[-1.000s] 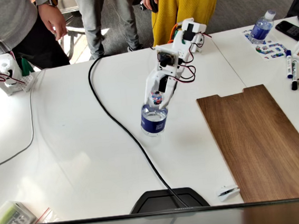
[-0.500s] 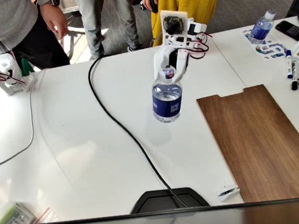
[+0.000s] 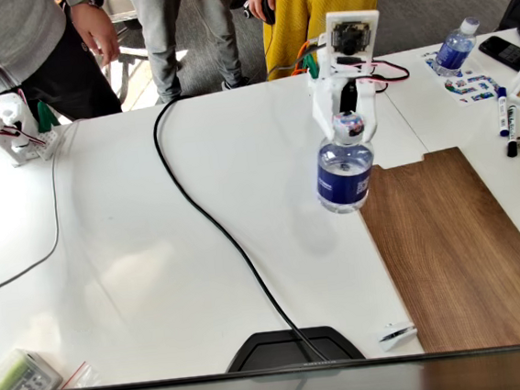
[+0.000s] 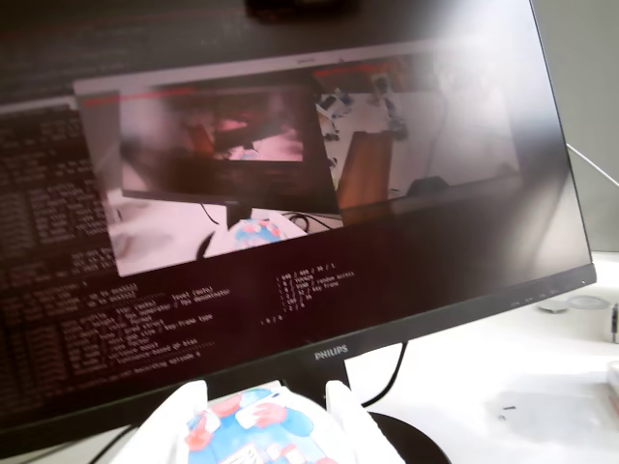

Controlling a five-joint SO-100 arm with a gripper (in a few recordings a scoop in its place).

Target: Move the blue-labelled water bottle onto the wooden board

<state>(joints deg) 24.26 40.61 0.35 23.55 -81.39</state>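
In the fixed view, at the far left of the white counter [image 3: 137, 262], a small white device with red wires [image 3: 9, 127] sits near the back edge, and a bag with something green inside [image 3: 19, 373] lies at the front corner. A black cable [image 3: 212, 223] runs from the back of the counter forward to a dark monitor base [image 3: 293, 348]. People stand behind the counter, one hand [image 3: 94, 31] hanging near its edge. Right of centre, the white end effector [image 3: 347, 124] is closed about the neck of the blue-labelled water bottle [image 3: 344, 179], which hangs upright, lifted clear of the counter, over the left edge of the wooden board [image 3: 454, 250] near its notched far end. In the wrist view, the two white fingers [image 4: 350, 420] flank the bottle's cap with its red and blue marks [image 4: 253, 435]. Farther right in the fixed view, a second bottle [image 3: 456, 47] stands at the back, with markers [image 3: 503, 112] beside it.
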